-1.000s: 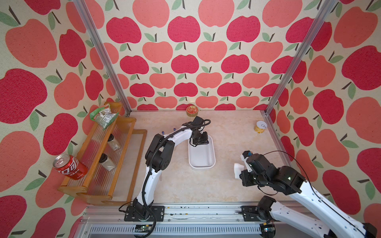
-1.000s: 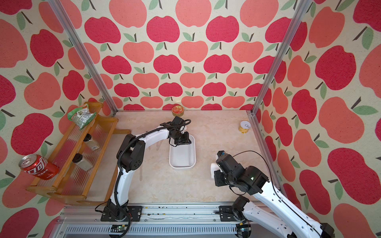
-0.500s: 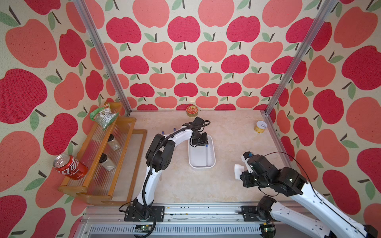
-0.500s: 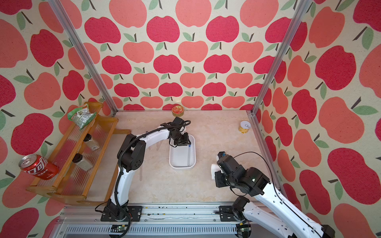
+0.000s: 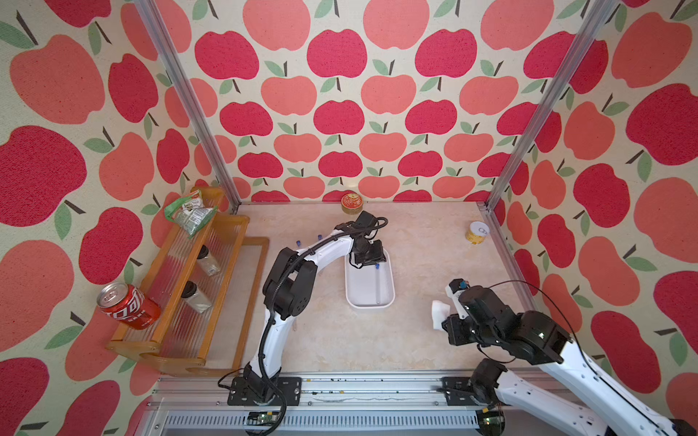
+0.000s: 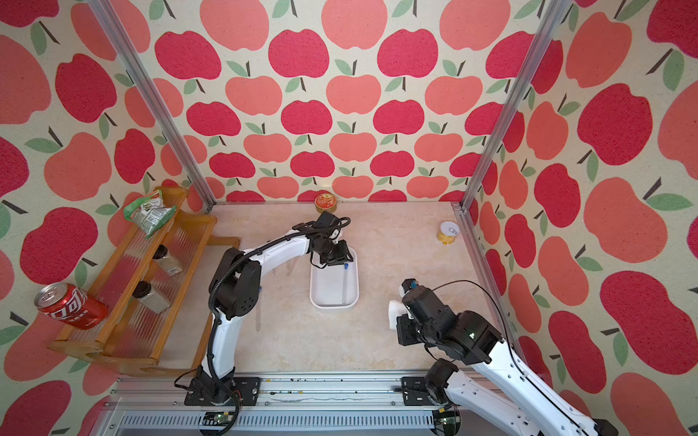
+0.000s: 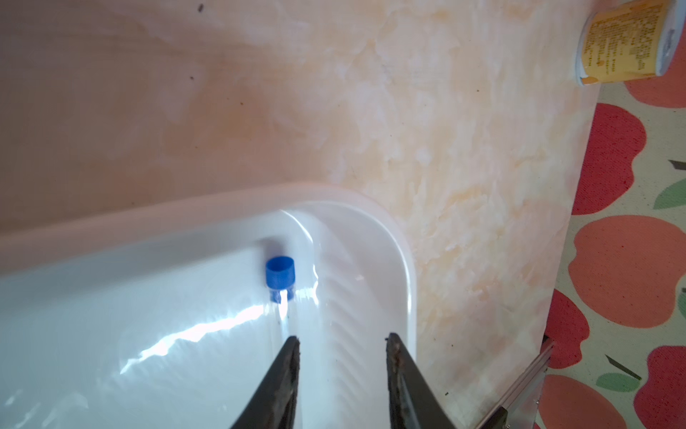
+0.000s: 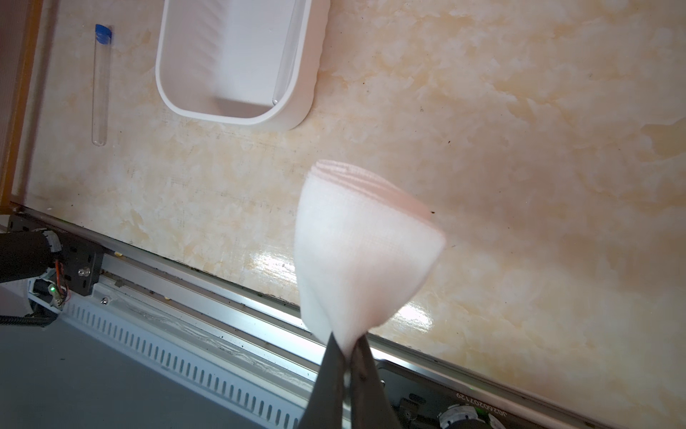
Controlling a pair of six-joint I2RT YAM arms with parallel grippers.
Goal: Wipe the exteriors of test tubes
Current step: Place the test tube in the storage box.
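Nearest the front rail, on the right side of the table [image 5: 415, 339], the right arm's fingers [image 8: 334, 379] are pressed together on a folded white cloth [image 8: 360, 252]. The cloth hangs clear of the table surface and shows in both top views [image 5: 438, 315] [image 6: 394, 313].

One test tube [image 6: 258, 313] lies flat on the table beside the left arm's base, blue cap pointing away from the rail. It is also seen by the right wrist [image 8: 99, 85].

At mid-table stands a white tray [image 5: 370, 305]. A second test tube [image 5: 379, 287] lies inside it along the wall on the robot's right, its cap at the far end [image 7: 280, 273].

The left arm's fingers [image 7: 282, 379] sit over the far end of the tray. They are parted and clamp nothing, and the tube lies below them.

Two further blue caps [image 5: 298, 242] [image 5: 320, 237] show beyond the left forearm, their tubes mostly hidden.

A red-lidded tin [image 5: 351, 203] stands against the back wall. A yellow can [image 5: 476, 233] stands near the far right corner.
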